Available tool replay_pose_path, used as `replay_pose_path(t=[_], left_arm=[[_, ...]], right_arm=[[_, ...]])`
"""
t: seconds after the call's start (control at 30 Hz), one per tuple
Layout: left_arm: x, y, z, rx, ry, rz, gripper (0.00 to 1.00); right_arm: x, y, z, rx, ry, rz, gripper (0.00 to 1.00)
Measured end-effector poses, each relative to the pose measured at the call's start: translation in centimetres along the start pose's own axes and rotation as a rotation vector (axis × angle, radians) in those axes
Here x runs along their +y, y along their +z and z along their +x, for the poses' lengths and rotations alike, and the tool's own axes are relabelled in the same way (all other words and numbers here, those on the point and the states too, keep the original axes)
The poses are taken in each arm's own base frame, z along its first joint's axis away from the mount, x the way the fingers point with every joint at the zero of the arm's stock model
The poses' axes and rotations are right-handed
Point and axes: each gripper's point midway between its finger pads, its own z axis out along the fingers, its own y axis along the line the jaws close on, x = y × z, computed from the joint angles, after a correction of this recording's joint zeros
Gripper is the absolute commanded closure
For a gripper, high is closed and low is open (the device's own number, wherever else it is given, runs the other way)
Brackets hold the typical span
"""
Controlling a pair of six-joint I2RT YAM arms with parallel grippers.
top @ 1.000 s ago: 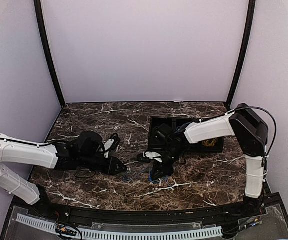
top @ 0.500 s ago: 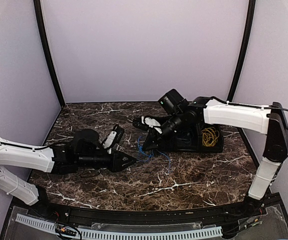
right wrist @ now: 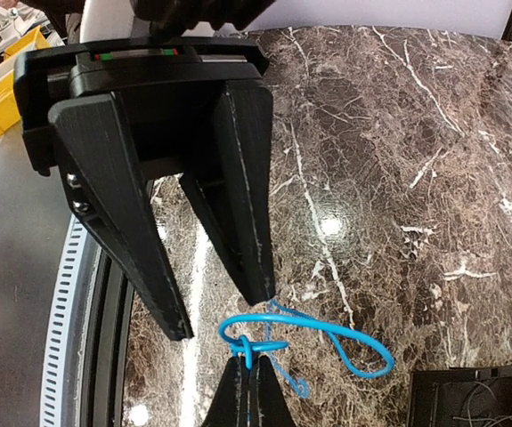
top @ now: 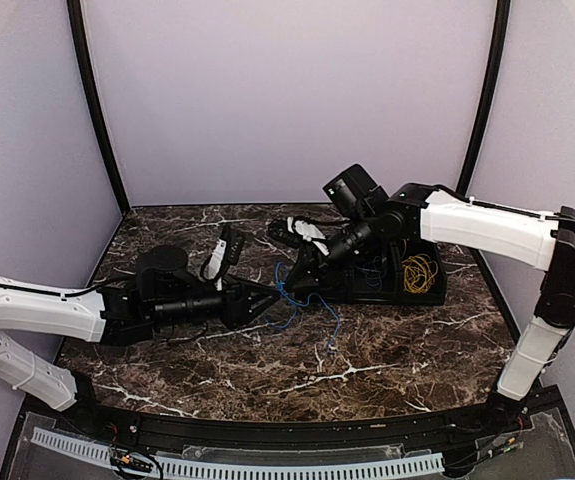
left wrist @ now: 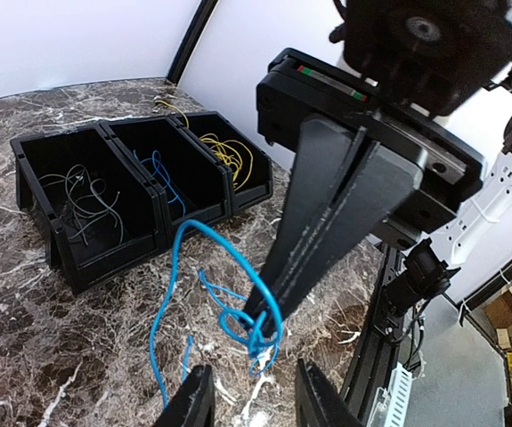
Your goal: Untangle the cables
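A blue cable [top: 280, 283] hangs in a knotted loop from my right gripper [top: 300, 283], which is shut on the knot above the table. The right wrist view shows its closed fingertips [right wrist: 254, 360] pinching the knot, with a loop of the blue cable [right wrist: 319, 323] trailing right. My left gripper [top: 267, 298] is open and empty, pointing at the knot. In the left wrist view its jaws [left wrist: 256, 374] stand apart just short of the knot, and the blue cable [left wrist: 152, 337] trails down to the marble. More grey [left wrist: 82, 191], blue [left wrist: 162, 173] and yellow cables [left wrist: 224, 151] lie in a bin.
A black three-compartment bin [top: 407, 292] sits at the back right behind the right gripper, with yellow cables [top: 419, 272] in its right compartment. Its front wall shows in the left wrist view [left wrist: 77, 258]. The table's front rail lies below both arms.
The right gripper has risen from the table and moved back and left, lifting the blue cable. The left gripper has moved right and back toward the hanging knot.
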Motion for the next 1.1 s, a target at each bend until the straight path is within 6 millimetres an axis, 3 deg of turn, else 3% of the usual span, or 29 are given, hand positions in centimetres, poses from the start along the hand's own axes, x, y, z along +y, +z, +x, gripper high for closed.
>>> replay_pose_path(t=[0.3,0.8,1.1], left_arm=[[1.8,1.1,-0.1,-0.013,0.001,-0.091,0.78],[2.2,2.3,-0.7,-0.049,0.005,-0.114,0.78],[3.0,2.4,-1.4,-0.136,0.016,-0.15,0.87]], right_arm=[[0.1,0.0,-0.1,-0.004,0.031,-0.006,1.0],[-0.6,-0.3,0.2,0.001,0.082,0.017,1.0],[-1.1,-0.4,0.0,-0.008,0.083,0.036,1.0]])
